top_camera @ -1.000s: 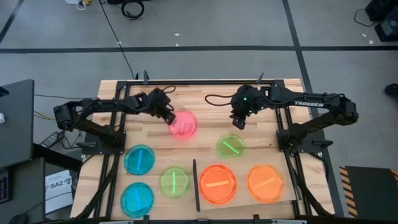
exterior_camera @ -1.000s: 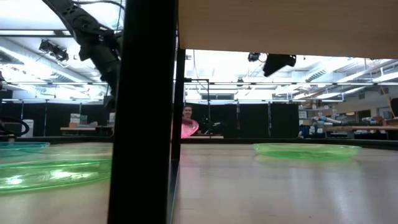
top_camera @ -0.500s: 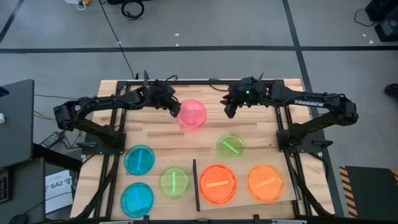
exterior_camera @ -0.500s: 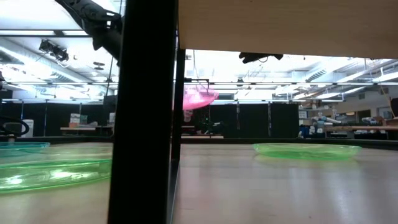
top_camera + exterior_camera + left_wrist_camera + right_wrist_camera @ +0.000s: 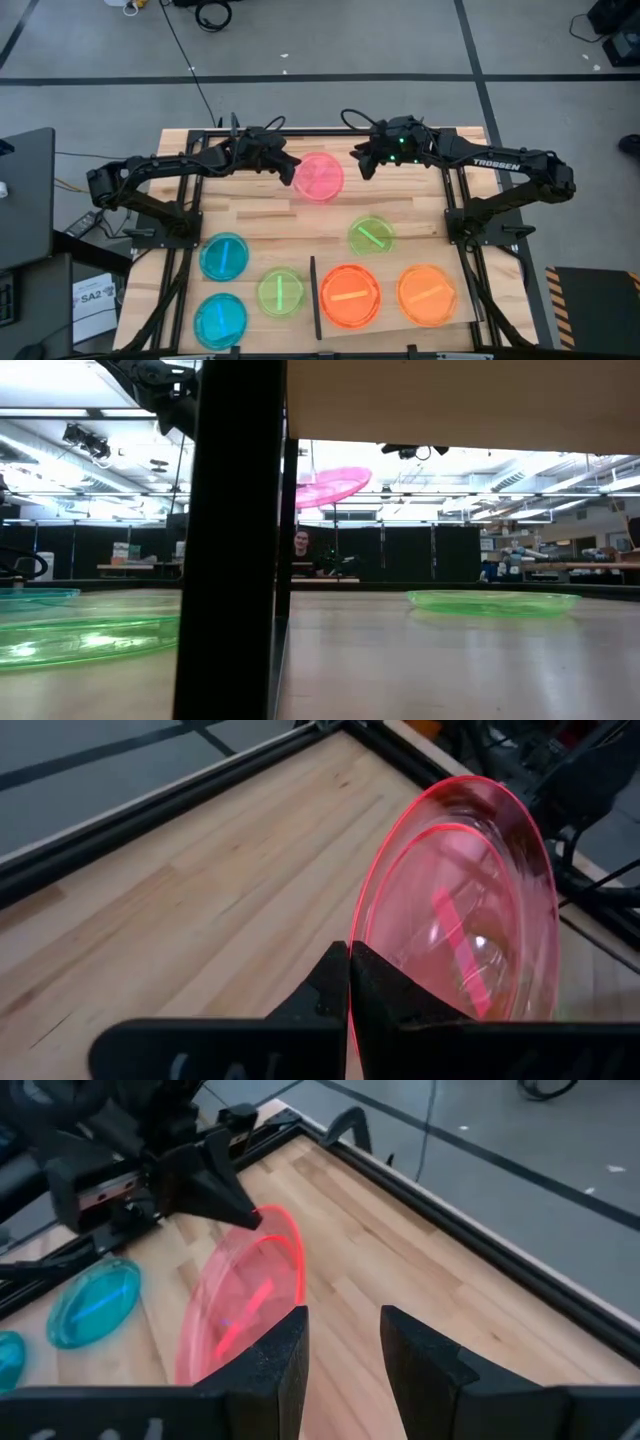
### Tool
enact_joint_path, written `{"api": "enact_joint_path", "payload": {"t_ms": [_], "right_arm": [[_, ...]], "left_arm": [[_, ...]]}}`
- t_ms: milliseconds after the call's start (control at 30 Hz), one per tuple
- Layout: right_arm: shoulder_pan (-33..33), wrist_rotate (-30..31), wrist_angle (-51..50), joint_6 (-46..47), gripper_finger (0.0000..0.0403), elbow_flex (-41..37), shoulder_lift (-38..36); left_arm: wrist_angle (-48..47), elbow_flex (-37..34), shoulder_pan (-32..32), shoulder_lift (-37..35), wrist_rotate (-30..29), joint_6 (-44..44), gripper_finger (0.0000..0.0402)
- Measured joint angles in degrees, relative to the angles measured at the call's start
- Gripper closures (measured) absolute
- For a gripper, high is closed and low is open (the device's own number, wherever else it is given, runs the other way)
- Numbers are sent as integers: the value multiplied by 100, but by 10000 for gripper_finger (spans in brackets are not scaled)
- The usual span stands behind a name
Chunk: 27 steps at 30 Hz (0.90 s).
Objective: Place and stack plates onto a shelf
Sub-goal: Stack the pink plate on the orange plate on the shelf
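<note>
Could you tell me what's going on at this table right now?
The left gripper is shut on the rim of a pink plate, holding it up in the air above the far middle of the table. The right gripper is open and faces it from the other side, close but not touching. Two orange plates lie on the shelf at the near edge, while two green and two blue plates lie on the tabletop.
</note>
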Motion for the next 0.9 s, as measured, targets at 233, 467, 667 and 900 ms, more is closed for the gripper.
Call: {"api": "enact_joint_path", "payload": {"t_ms": [233,467,667,900], "right_arm": [[2,-222,-1,149,270,0,0],[2,-460,-1,381,270,0,0],[73,-458,-1,494,270,0,2],[268,-312,0,491,270,0,9]], "left_arm": [[259,0,0,0,1,4,394],[517,0,0,0,-3,37,394],[682,0,3,0,-35,37,394],[795,0,4,0,-39,35,394]]}}
